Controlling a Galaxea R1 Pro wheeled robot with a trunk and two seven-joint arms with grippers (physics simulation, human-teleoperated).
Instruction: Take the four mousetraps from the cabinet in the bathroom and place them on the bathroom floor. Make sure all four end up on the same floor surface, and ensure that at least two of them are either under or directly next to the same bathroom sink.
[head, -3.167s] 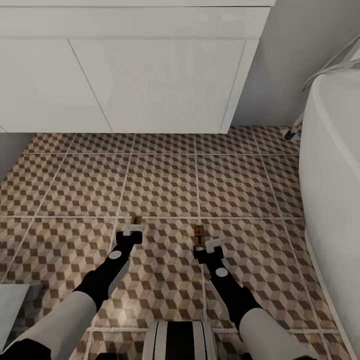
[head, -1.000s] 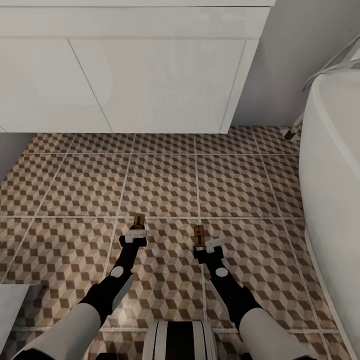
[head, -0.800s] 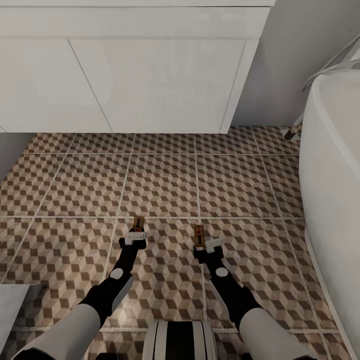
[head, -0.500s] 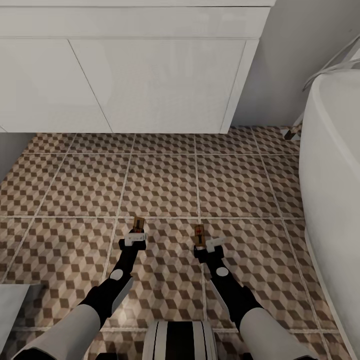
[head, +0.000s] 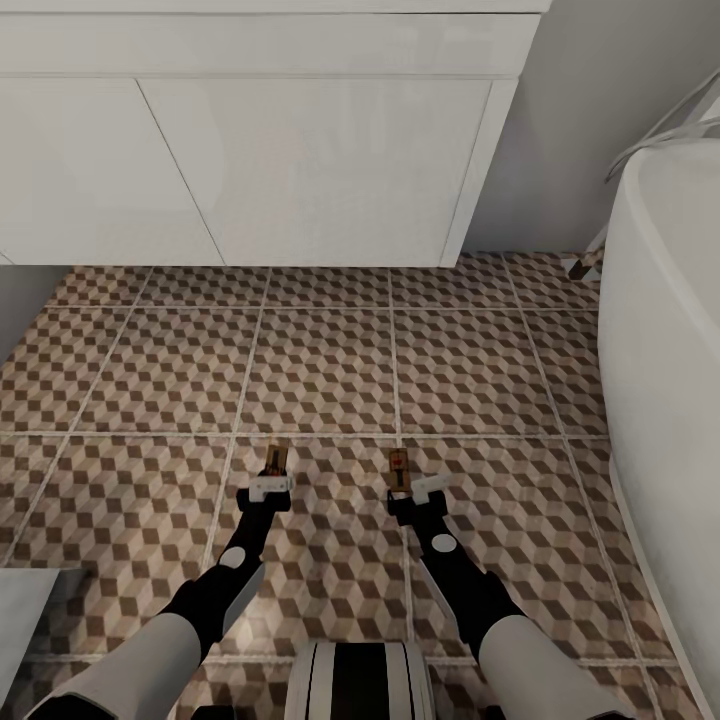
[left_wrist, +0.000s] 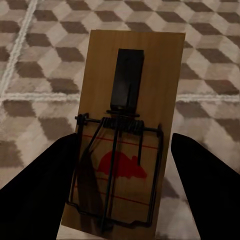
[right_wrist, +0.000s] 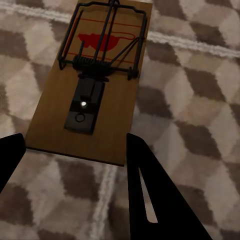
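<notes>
My left gripper (head: 270, 489) was holding its mousetrap (head: 277, 457) between its fingers. The trap was held above the bathroom floor (head: 330, 370), lengthwise ahead; right gripper (head: 418, 492) likewise closed on a mousetrap.

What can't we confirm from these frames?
- Sink basin and faucet: cut off by the head view's top edge; just the white vanity front shows.
- Other two traps: cannot tell where they are; two traps are visible.
- Left trap: near end cut off by the left wrist view's edge.
- Left claw and right claw: contact with the traps is too small to judge in the head view.
- Cabinet: outside these frames.
</notes>
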